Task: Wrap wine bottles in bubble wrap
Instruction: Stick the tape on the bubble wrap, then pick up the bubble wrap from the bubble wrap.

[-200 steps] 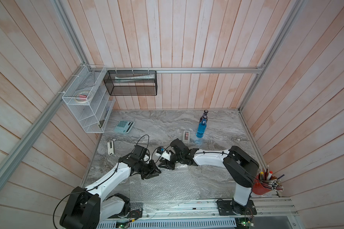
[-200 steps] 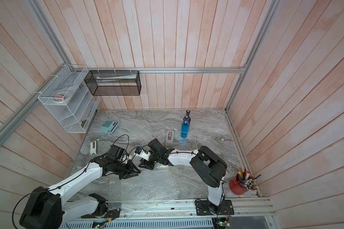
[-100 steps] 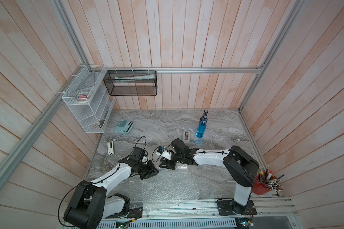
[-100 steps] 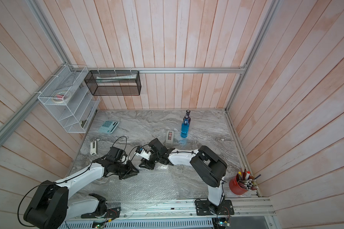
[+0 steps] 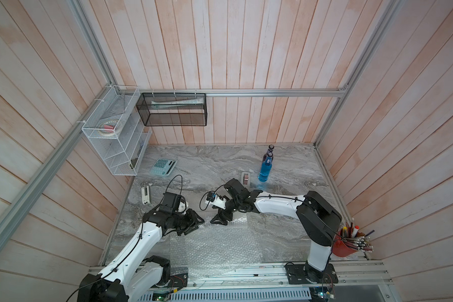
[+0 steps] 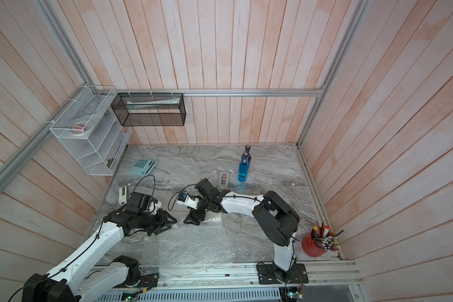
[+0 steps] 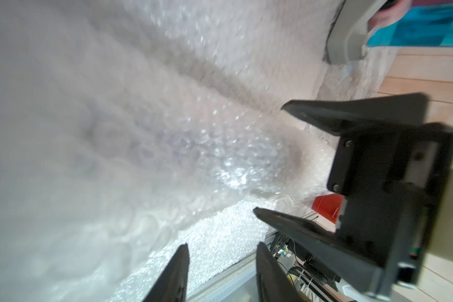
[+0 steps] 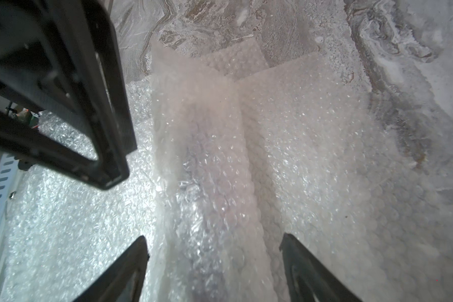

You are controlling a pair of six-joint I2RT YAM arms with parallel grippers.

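Well, my right gripper [image 8: 213, 236] has its jaws spread wide and holds nothing: the rolled tube [image 8: 207, 170] of bubble wrap [image 5: 215, 248] lies between the 2 fingers [image 8: 304, 272] with a sliver of gap each side. My left gripper [image 7: 221, 245] has its jaws parted less widely, empty too; only flat sheet shows through the gap.

Around me on the desk [image 5: 207, 162]: the tape dispenser [image 5: 245, 179] at 1 o'clock just behind my right wrist, the calculator [image 5: 163, 166] at 10, the white stapler [image 5: 145, 194] at 9 near the edge, the red pen cup [image 5: 343, 247] at 4 by the wall, well apart. A white wire rack [image 5: 113, 141] hangs at 10 and a black mesh basket [image 5: 173, 111] at 11. What crowds the tube is my own left gripper, its tips near the right's at the tube's 9 o'clock end.

The flat sheet lies at 6 o'clock, reaching the desk's front edge; the tube lies along its far edge near the desk's middle, long axis about 3 to 9 o'clock. A faint violet tint shows through the wrap; I cannot tell which way anything inside points. The blue bottle [image 5: 264, 170] stands upright farther out at 1 o'clock, neck up, with the purple bottle [image 5: 270, 151] just behind it toward 12, also upright.
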